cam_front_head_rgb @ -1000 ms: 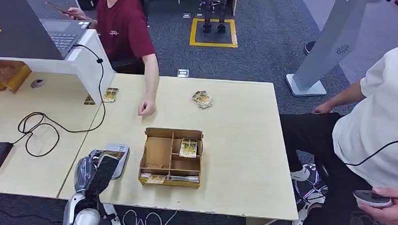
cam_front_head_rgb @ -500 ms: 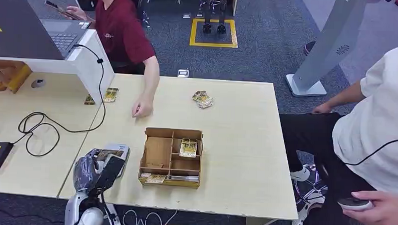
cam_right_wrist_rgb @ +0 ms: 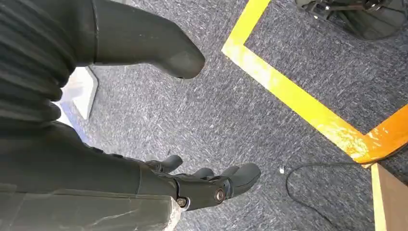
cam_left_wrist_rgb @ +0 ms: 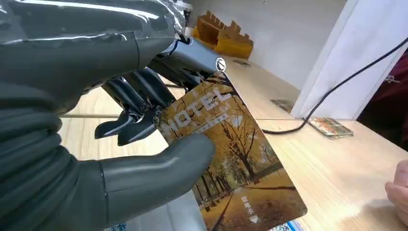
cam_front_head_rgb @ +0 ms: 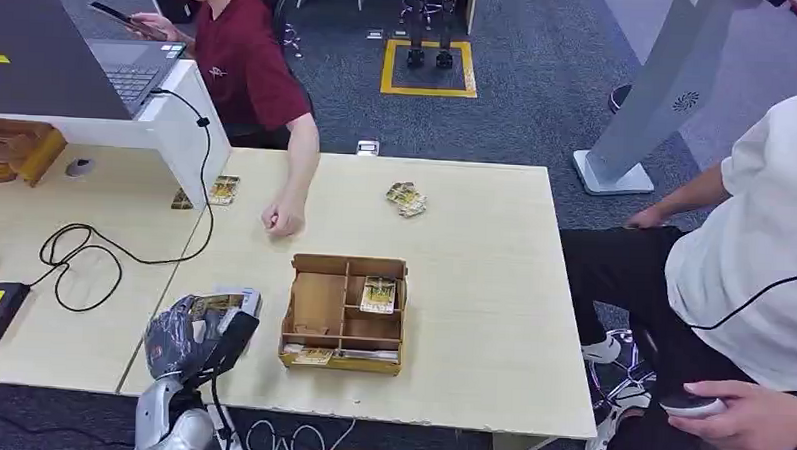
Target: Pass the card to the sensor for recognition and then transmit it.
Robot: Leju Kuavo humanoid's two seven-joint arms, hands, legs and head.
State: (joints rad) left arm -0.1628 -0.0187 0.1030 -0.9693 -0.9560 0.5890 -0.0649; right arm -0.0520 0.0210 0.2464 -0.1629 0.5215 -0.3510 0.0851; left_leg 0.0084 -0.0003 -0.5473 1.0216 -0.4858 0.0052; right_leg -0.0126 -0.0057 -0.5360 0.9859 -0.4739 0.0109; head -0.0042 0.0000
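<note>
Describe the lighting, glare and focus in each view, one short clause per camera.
Head view: even overhead light, soft shadows, sharp across the table. Left wrist view: a bright glare streak on the left hand cover, the card sharp, the wooden stand behind it soft. Right wrist view: the right hand dark and close, the yellow tape on the carpet patched with bright glare.

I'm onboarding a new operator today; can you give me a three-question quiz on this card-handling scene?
1. True or false: the left hand holds a card printed with autumn trees.
2. Where does the right hand hang? A) over the table B) over grey carpet with yellow tape C) inside the cardboard tray
3. Fill in: in the head view, a card lies in a compartment of the cardboard tray that is on the ___ side of the tray.

Key: 1 true; 2 B; 3 right.
</note>
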